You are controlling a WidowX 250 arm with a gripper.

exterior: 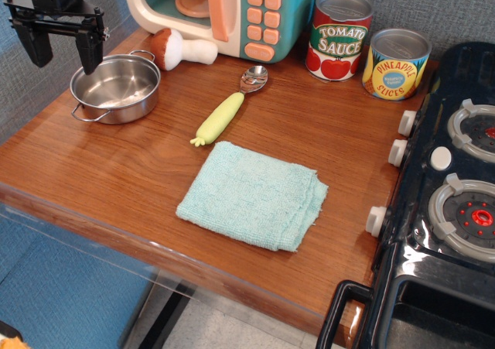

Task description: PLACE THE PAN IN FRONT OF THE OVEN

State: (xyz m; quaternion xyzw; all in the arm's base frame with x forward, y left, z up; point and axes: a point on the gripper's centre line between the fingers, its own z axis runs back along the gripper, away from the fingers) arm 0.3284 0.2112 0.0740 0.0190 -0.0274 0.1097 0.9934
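Note:
The shiny steel pan with two wire loop handles rests on the wooden table at the far left, in front of and left of the teal and cream toy oven, whose door is closed. My black gripper is open and empty. It hangs above the pan's back left rim, clear of it, with one finger over the rim and the other out to the left.
A toy mushroom lies between pan and oven. A yellow-handled spoon and a folded mint cloth lie mid-table. Tomato sauce and pineapple cans stand at the back. A black stove fills the right side.

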